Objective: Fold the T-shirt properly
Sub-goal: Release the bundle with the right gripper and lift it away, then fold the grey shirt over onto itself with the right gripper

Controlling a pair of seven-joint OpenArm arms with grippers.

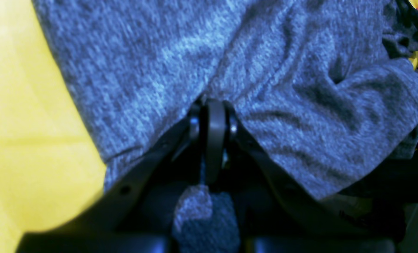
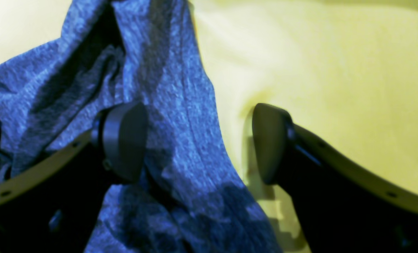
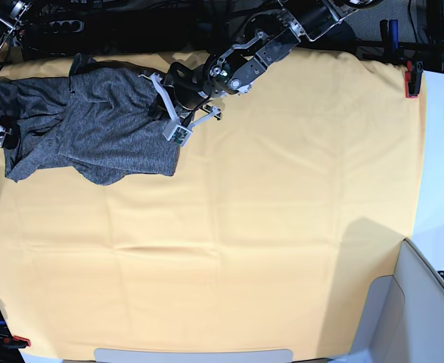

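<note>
1 edge of the T-shirt (image 2: 181, 105) is running between the right gripper's (image 2: 198, 140) gaping jaws; the left gripper (image 1: 214, 116) is pinching fabric ahead.

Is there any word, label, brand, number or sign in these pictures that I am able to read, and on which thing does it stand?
None can be read in any view.
T-shirt: plain heathered grey, no print or tag showing.
Yellow cloth: bare.
Left gripper and right gripper: no markings visible.
Red clamp: too small to show any text.
</note>
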